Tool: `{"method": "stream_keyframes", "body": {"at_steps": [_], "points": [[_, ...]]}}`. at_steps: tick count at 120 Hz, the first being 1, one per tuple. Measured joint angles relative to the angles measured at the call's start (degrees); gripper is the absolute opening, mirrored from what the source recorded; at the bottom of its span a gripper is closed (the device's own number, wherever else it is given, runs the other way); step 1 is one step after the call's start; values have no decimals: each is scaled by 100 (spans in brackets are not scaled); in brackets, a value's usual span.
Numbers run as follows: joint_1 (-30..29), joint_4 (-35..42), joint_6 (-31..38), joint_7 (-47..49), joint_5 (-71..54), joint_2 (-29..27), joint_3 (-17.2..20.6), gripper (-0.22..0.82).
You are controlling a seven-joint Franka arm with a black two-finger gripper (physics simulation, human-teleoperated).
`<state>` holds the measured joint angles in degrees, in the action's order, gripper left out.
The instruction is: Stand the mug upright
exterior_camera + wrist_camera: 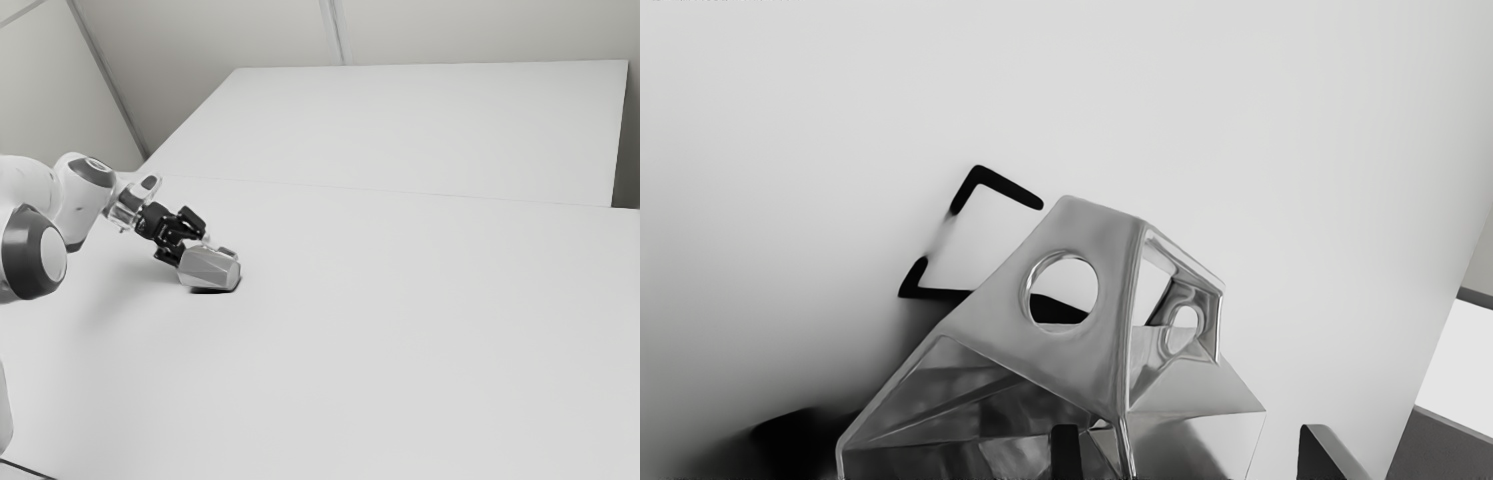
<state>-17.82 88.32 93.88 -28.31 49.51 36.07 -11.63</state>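
Observation:
A grey, faceted mug (208, 269) lies tipped over on the table, with my gripper (186, 242) at its side facing the arm. In the wrist view the mug (1080, 360) shows shiny angular walls and a raised part pierced by a round hole. My gripper (1194, 453) is open there, its two fingers wide apart. One finger overlaps the mug's body in the picture; the other stands beyond its outer edge, with a gap to it. Whether the first finger touches the mug, I cannot tell.
The white table (400, 330) extends beyond the mug toward the exterior view's right. Behind it is a pale raised panel (420, 125). In the wrist view, a dark angular shadow (1003, 183) lies on the table beside the mug.

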Motion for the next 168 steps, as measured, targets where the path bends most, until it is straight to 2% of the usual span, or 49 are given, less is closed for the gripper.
{"method": "stream_keyframes", "body": {"at_steps": [7,13,31,41,64,84,100,114,122,144,168], "points": [[-2,-7,6,-30,-43,0,-14,12],[-2,-29,13,-52,-76,-5,-19,6],[-2,-149,30,-108,-124,-38,4,-6],[23,-167,38,-130,-138,-45,11,-10],[108,-171,49,-126,-234,-118,13,-14],[492,-10,198,-45,-1137,-765,16,-17],[1055,820,695,105,-2033,-1586,44,-17],[1382,1721,1375,336,-2850,-2352,354,-18],[1506,2084,1772,492,-3308,-2610,509,-18],[1657,2497,2705,919,-4364,-2802,768,-18],[1802,2757,3278,1417,-5008,-2802,829,-18]]}}
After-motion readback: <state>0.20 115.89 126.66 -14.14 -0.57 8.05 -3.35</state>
